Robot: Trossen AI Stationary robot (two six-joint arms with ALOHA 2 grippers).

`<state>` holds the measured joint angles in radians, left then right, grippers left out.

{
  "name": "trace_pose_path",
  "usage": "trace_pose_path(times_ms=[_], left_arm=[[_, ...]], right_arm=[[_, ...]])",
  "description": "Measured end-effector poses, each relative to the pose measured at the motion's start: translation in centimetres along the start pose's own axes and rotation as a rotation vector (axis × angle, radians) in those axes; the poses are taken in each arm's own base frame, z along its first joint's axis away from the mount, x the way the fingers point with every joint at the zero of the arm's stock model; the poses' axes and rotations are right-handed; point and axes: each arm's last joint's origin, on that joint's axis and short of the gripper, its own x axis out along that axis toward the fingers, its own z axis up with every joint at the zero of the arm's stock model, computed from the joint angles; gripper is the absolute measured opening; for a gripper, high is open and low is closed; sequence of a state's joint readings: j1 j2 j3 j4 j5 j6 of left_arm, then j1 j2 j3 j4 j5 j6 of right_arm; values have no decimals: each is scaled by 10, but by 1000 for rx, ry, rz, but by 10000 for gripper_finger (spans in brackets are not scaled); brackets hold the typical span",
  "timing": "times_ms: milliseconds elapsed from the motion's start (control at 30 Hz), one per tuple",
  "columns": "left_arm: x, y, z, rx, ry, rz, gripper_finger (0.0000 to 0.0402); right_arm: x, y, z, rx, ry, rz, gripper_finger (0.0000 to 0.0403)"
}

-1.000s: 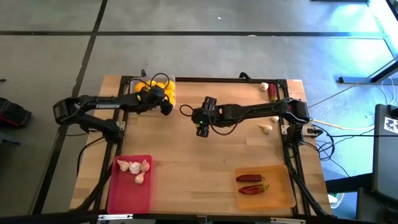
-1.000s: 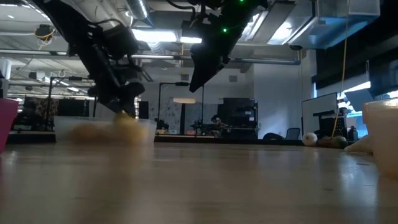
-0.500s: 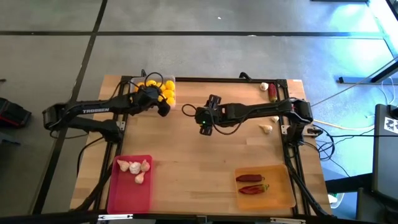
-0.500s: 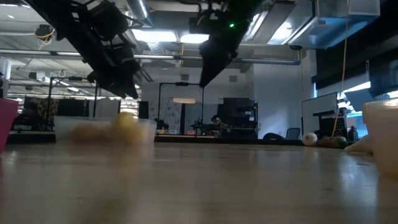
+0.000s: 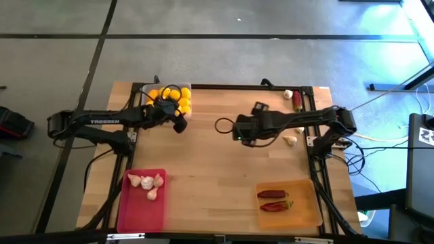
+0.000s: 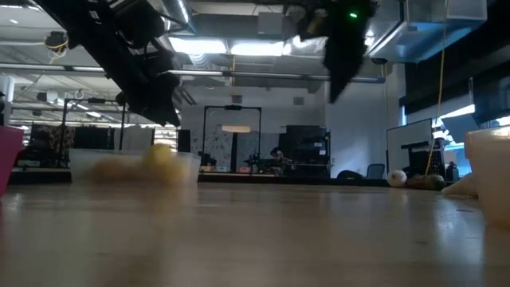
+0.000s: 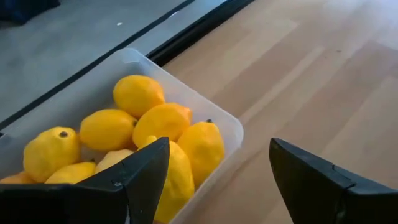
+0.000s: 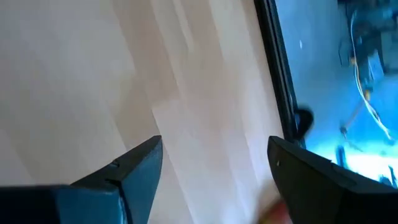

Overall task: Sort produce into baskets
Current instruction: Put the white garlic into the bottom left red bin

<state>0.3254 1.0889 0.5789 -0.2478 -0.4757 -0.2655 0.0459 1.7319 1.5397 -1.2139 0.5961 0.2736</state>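
The clear basket (image 5: 168, 99) at the table's far left holds several yellow lemons (image 7: 149, 127). My left gripper (image 7: 217, 180) hangs open above the basket's near right corner (image 5: 179, 123), holding nothing. My right gripper (image 8: 214, 168) hovers open over bare wood near the table's middle (image 5: 239, 133), also holding nothing. The pink-red basket (image 5: 141, 210) at the near left holds several garlic bulbs (image 5: 148, 183). The orange basket (image 5: 305, 210) at the near right holds two chili peppers (image 5: 274, 200). Loose garlic bulbs (image 5: 290, 140) and one chili (image 5: 296, 100) lie on the table at the far right.
A black frame rail (image 5: 230, 87) runs along the table's far edge and down both sides. A black cable (image 5: 222, 125) loops beside my right gripper. Bare wood (image 5: 210, 176) lies between the baskets. In the low view both arms hang well above the tabletop (image 6: 255, 231).
My right gripper has swung toward the table's right edge and risen, tipping as it went. My left gripper has lifted up a little, staying over the clear basket. Both have stayed open.
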Motion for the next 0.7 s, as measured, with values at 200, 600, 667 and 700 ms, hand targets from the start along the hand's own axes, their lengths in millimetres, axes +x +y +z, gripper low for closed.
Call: trace_pose_path(times_ms=[200,600,667,700], left_arm=[[-2,-4,-1,20,-3,-16,273],[-2,-4,0,15,-8,-17,273],[-2,-4,0,11,-8,-17,273],[-2,-4,0,11,-7,-17,273]], right_arm=[[5,-17,-45,87,116,-5,280],[36,-43,-121,349,316,106,280],[48,-42,-129,365,351,123,280],[54,-42,-132,367,365,139,280]])
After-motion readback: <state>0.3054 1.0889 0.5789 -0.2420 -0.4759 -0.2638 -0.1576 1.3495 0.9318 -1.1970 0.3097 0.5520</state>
